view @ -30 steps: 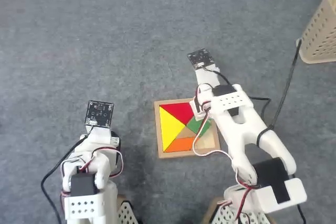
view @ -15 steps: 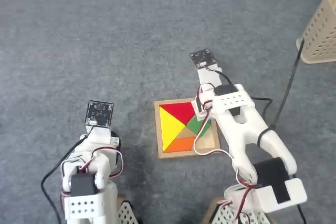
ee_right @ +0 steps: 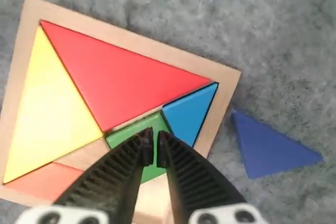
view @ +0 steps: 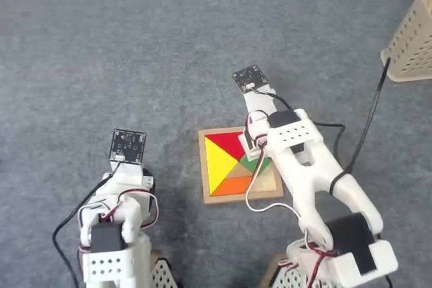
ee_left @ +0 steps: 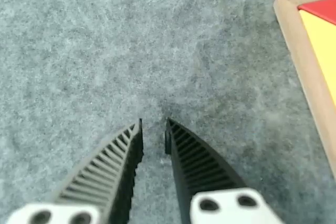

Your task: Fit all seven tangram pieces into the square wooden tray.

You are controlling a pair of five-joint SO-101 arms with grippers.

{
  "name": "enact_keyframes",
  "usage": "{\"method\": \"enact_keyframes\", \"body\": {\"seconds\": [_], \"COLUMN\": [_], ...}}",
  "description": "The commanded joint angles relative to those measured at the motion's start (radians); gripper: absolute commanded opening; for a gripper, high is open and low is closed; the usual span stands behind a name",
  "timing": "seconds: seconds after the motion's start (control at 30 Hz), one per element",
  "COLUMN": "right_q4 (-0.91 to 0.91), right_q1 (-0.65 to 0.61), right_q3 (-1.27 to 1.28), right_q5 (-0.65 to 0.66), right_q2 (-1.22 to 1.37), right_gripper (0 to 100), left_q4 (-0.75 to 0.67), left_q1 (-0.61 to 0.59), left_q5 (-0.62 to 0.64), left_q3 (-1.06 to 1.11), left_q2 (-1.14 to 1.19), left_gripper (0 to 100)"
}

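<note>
right gripper [ee_right: 154, 142]: jaws together above green tangram piece [ee_right: 118, 139] in square wooden tray [view: 202, 166] | left gripper [ee_left: 153, 129]: jaws slightly apart over grey carpet [ee_left: 79, 51] | dark blue triangle [ee_right: 268, 148]: on carpet, just right of tray

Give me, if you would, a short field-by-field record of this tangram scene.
Tray: holds red triangle, yellow triangle, orange piece, green piece, light blue triangle; some bare wood left
Outside tray: dark blue triangle on the carpet, beside the tray
Right gripper: above the green piece, fingers shut, holding nothing
Left gripper: above carpet, fingers slightly apart, holding nothing
</note>
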Motion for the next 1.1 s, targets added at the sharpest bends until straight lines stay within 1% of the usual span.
{"method": "enact_keyframes", "body": {"seconds": [0.0, 0.4, 1.07], "right_q4": [0.015, 0.013, -0.061], "right_q1": [-0.004, -0.004, -0.007], "right_q3": [-0.023, -0.094, -0.1], "right_q5": [0.021, 0.023, 0.018], "right_q2": [-0.047, 0.128, 0.162], "right_gripper": [0.6, 0.6, 0.6], "left_q4": [0.0, 0.0, 0.0], "left_q1": [0.002, 0.002, 0.002], "left_q5": [0.008, 0.008, 0.008], "left_q3": [-0.01, -0.01, -0.01], "left_q2": [-0.021, -0.021, -0.021], "left_gripper": [7, 7, 7]}}
